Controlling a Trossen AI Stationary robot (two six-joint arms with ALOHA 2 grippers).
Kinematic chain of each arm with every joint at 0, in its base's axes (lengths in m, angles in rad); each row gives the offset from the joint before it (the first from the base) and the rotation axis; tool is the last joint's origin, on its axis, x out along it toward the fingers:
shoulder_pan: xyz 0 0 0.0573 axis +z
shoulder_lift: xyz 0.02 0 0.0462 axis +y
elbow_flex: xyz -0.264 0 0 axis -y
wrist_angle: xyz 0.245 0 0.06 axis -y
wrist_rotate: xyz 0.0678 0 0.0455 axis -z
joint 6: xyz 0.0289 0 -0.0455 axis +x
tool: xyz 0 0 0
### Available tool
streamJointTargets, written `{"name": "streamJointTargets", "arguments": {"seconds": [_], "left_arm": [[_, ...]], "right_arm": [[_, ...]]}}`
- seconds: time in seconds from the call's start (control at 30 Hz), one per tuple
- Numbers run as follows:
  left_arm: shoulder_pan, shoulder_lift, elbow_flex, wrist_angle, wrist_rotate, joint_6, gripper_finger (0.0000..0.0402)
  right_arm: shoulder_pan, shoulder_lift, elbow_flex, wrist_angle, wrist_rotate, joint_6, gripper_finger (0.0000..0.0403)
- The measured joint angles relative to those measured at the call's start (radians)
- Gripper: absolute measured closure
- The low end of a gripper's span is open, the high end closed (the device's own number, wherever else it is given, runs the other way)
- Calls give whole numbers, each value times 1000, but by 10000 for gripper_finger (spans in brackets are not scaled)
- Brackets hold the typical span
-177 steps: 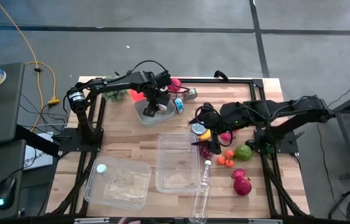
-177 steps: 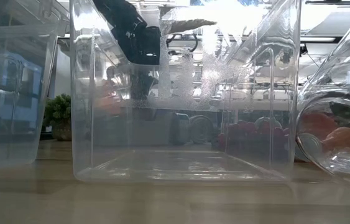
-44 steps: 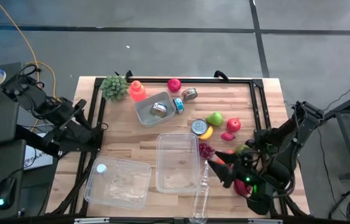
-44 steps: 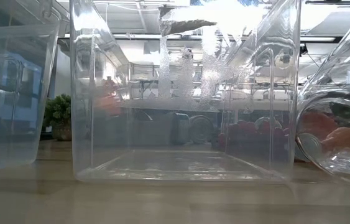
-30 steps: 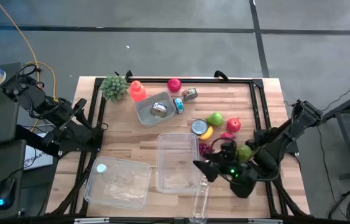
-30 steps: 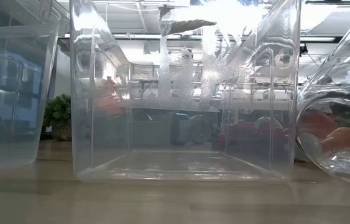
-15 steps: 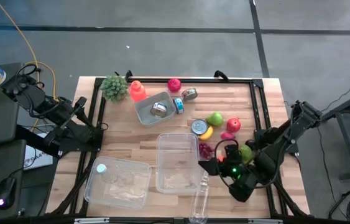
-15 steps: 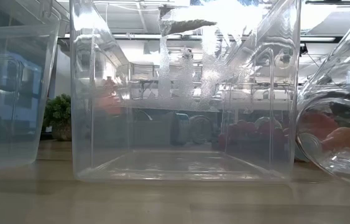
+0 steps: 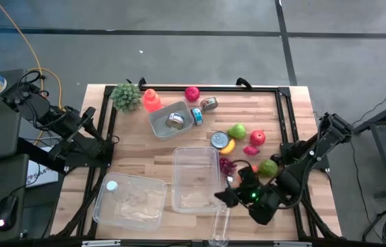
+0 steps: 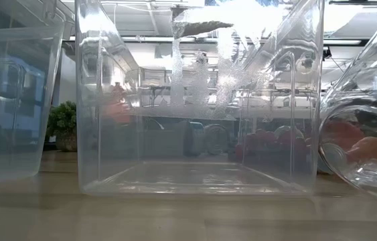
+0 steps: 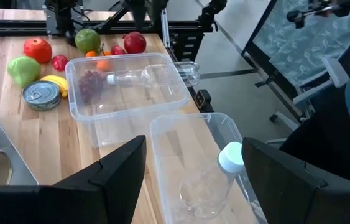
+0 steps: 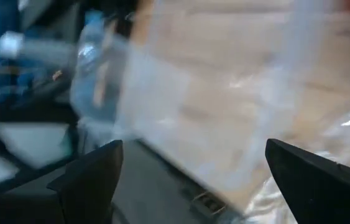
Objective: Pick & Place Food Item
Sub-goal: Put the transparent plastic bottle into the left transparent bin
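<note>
Fruit lies on the table's right half: a green pear (image 9: 237, 130), a red apple (image 9: 257, 137), a banana (image 9: 227, 147), grapes (image 9: 226, 165) and a green apple (image 9: 269, 167). My right gripper (image 9: 224, 196) is open, by the neck of a clear bottle (image 9: 219, 223) that lies on its side. It is beside the right wall of the clear middle container (image 9: 195, 177). In its wrist view my right gripper (image 12: 202, 177) faces the blurred bottle (image 12: 94, 50). My left gripper (image 11: 190, 180) is open, drawn back past the table's left edge, and touches nothing.
A grey tray (image 9: 171, 121) with a can, further cans (image 9: 219, 139), an orange bottle (image 9: 150, 100), a plant (image 9: 127, 96) and a pink fruit (image 9: 192, 93) sit toward the far edge. A second clear container (image 9: 129, 200) holding a capped bottle (image 9: 112, 186) stands near left.
My right gripper has swung from over the fruit at the near right toward the table's left, up to the clear bottle's neck and the middle container, then a little toward the near edge. It has stayed open. No object has visibly moved.
</note>
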Motion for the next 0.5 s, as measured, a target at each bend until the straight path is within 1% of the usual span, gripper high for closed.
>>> {"name": "streamJointTargets", "arguments": {"seconds": [0.13, 0.23, 0.33, 0.5], "left_arm": [[0, 0, 0, 0, 0, -23, 145], [0, 0, 0, 0, 0, -29, 144], [0, 0, 0, 0, 0, -29, 145], [0, 0, 0, 0, 1, -30, 145]], "right_arm": [[18, 0, 0, 223, 35, -161, 20], [34, 0, 0, 340, 57, -239, 20], [42, 12, 0, 387, 52, -266, 20], [42, 41, 9, 390, -36, -221, 20]]}}
